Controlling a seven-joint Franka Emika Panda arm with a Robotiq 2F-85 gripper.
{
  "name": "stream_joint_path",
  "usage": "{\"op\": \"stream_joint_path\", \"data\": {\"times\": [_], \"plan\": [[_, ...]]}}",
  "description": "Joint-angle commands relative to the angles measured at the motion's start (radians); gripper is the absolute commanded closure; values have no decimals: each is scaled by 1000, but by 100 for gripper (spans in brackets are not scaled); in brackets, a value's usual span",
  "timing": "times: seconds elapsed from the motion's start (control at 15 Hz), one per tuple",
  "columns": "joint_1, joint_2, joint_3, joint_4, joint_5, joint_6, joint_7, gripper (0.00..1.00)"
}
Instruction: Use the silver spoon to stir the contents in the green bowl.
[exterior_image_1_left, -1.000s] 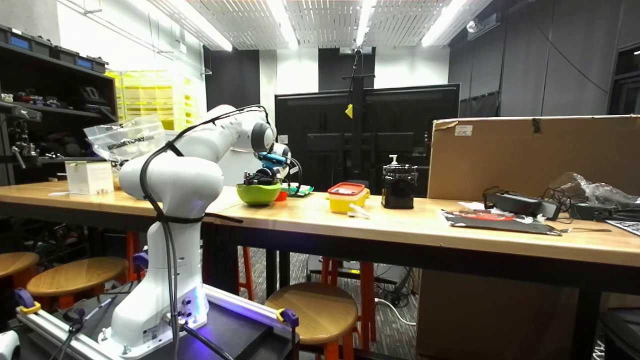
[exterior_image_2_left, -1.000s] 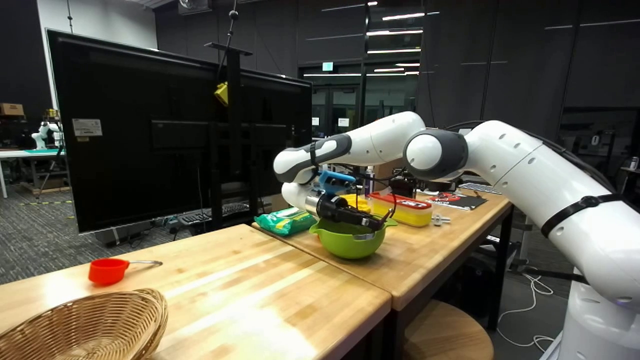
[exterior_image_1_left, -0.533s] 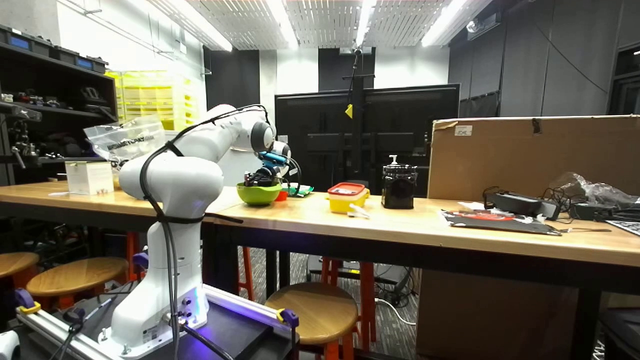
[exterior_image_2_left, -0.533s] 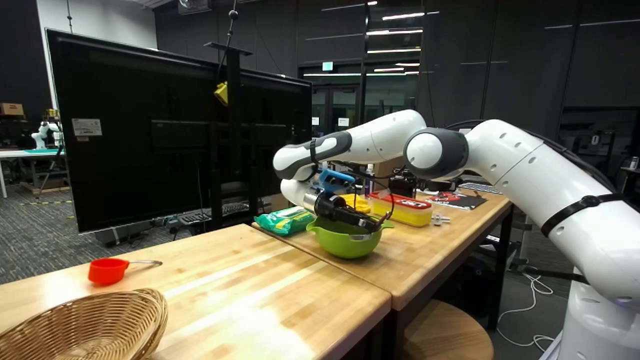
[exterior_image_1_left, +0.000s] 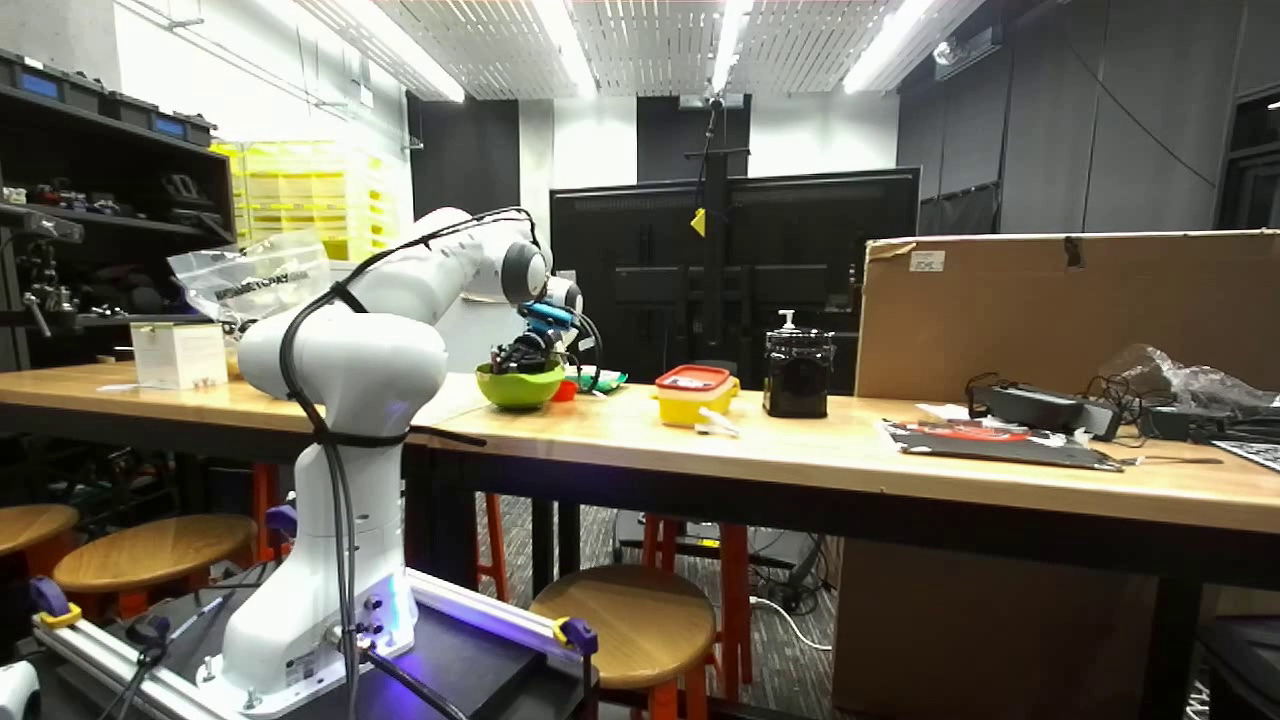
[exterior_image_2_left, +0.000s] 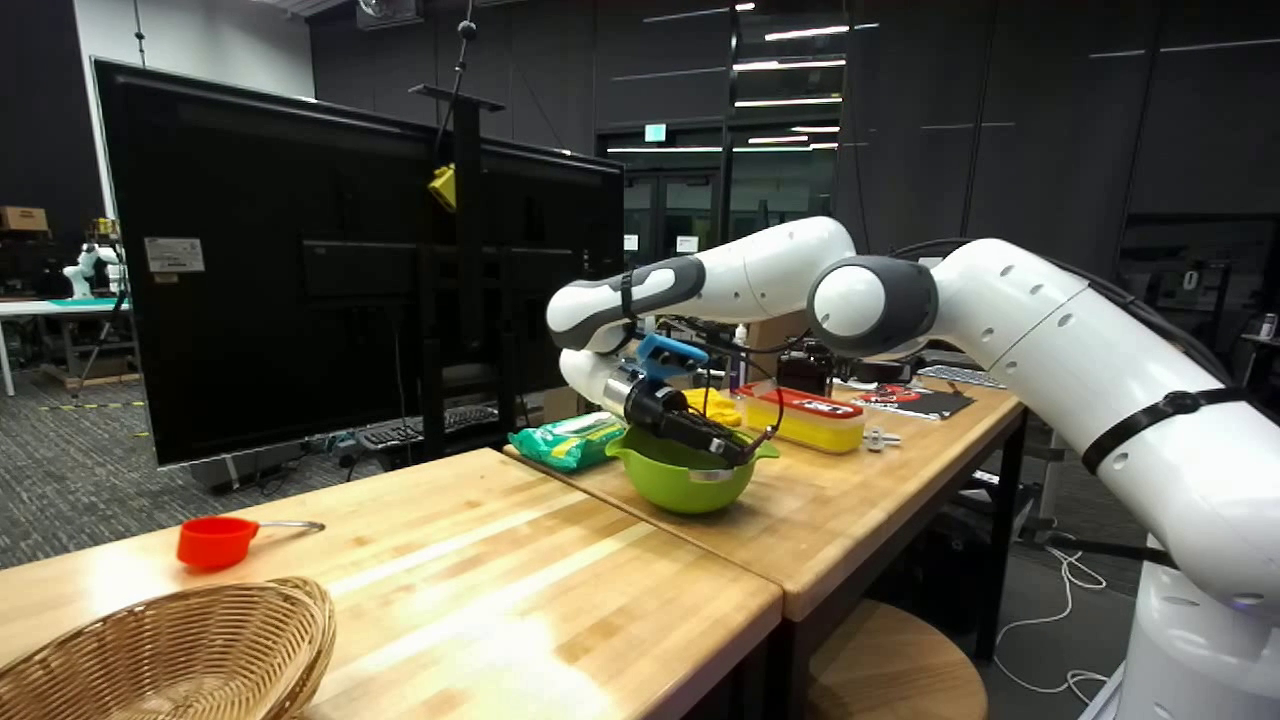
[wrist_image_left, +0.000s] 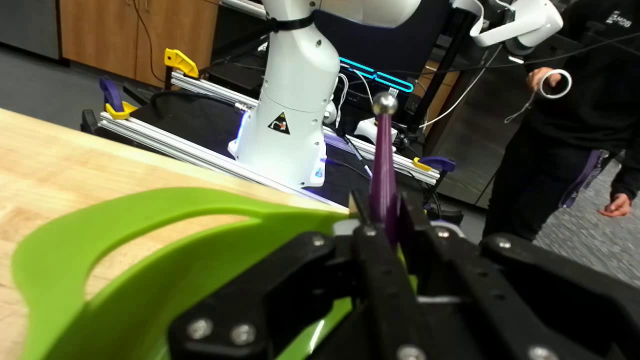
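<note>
Jaws clenched on purple handle (wrist_image_left: 384, 170) at green bowl (exterior_image_2_left: 685, 485)

Grasping the handle, which is tipped with a silver ball (wrist_image_left: 385, 103), they slant down at the bowl's mouth; the handle's other end is hidden. Wrist bent, the white arm (exterior_image_2_left: 775, 270) reaches over the wooden table (exterior_image_2_left: 800, 500), its jaws pointing back toward the robot's base (wrist_image_left: 300, 145). The bowl stands on the table, near a red-lidded yellow box (exterior_image_1_left: 685, 408). Beyond stands a large black screen (exterior_image_2_left: 270, 290); a person (wrist_image_left: 565, 135) in black holds a white ring (wrist_image_left: 568, 85).

Rounded white arm (exterior_image_1_left: 385, 365), black cables (exterior_image_1_left: 287, 358); black pincer (wrist_image_left: 384, 210), silver screws (wrist_image_left: 243, 334).
</note>
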Motion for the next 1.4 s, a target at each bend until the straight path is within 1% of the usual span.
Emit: {"op": "stream_joint_path", "data": {"times": [0.0, 0.33, 0.4, 0.73, 1.33], "plan": [[7, -27, -12, 15, -4, 58, -22, 96], [3, -41, -9, 40, -6, 64, -40, 96], [-8, -47, 5, 40, -14, 65, -44, 96], [-18, -53, 1, 79, -29, 51, -53, 96], [-37, -45, -2, 150, -23, 88, -52, 96]]}}
